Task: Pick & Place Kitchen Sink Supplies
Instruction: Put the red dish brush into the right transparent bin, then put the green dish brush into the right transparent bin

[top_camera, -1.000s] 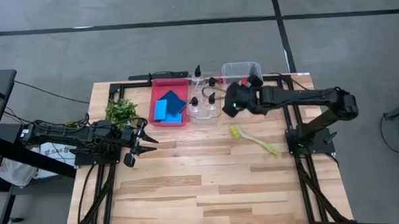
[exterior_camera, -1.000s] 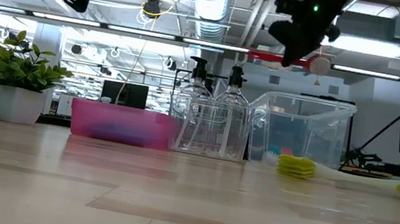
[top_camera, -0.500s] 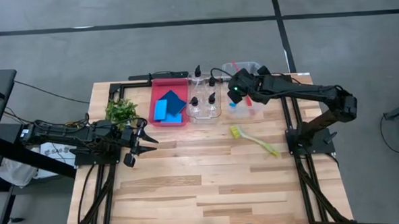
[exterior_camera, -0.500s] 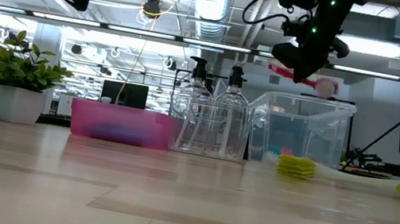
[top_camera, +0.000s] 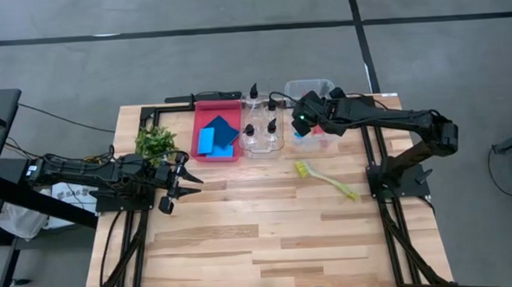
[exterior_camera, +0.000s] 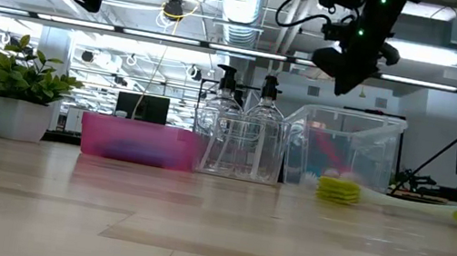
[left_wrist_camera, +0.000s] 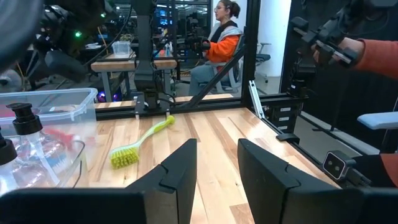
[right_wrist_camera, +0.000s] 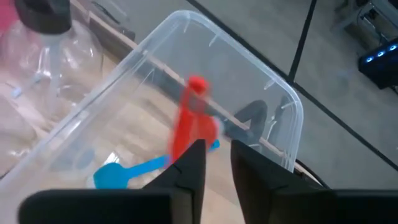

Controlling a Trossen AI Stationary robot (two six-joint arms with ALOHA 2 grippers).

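No brand, label, number or sign can be read with confidence in any view. The one trace of lettering is a few dark marks on the pale bag (top_camera: 63,193) hanging under the left arm, just off the tabletop's (top_camera: 269,238) left edge in the high view; they are too small and blurred to spell out. The clear bottles (exterior_camera: 237,134), the bins and the screens in the room behind the tabletop carry no print that can be made out.
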